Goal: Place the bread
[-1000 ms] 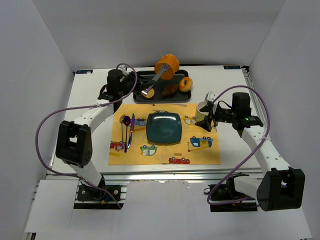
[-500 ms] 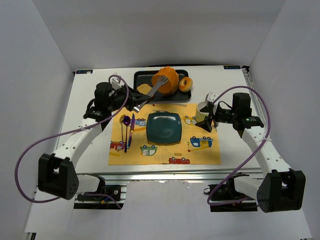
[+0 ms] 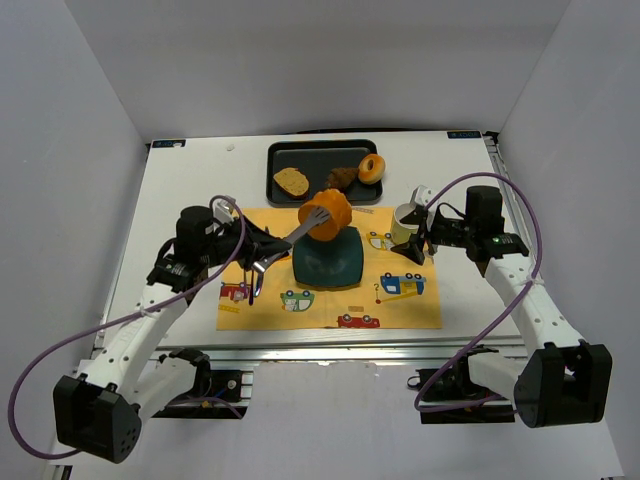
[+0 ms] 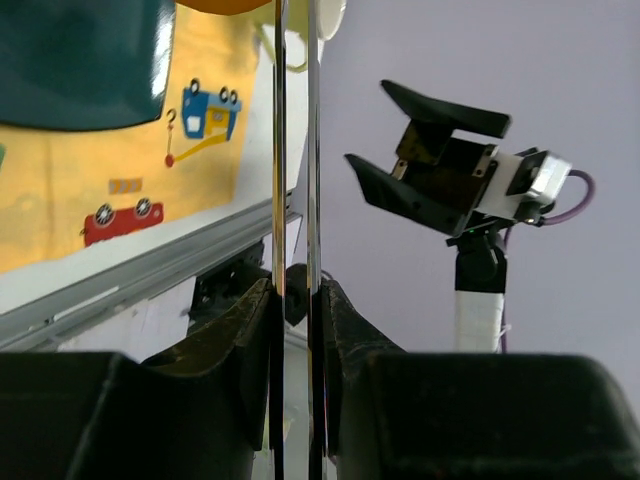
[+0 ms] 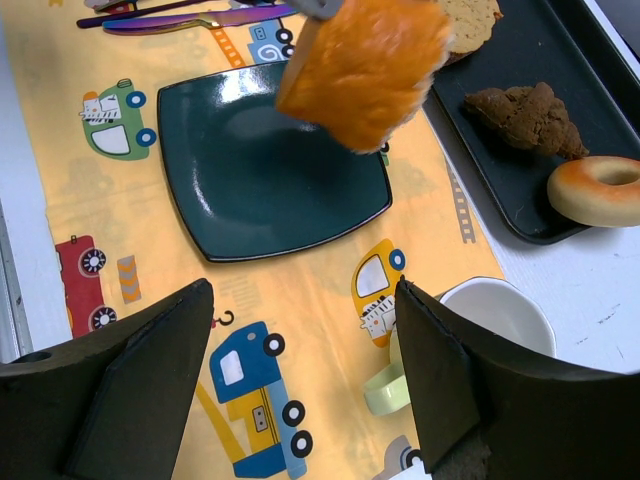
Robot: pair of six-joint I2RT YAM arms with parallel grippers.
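The bread, a bright-orange ridged bun, hangs pinched between the tips of metal tongs just above the far edge of the dark teal square plate. My left gripper is shut on the tongs' two handles, its pads pressed against them from both sides. In the right wrist view the bread hovers over the plate without touching it. My right gripper stands open and empty over the placemat beside the cup, right of the plate.
A black tray at the back holds a toast slice, a brown croissant and a doughnut. A white cup stands by my right gripper. Purple cutlery lies on the yellow placemat left of the plate.
My left arm has drawn back from the tray toward me, carrying the bread in the tongs from over the tray to above the plate. The right arm has not moved.
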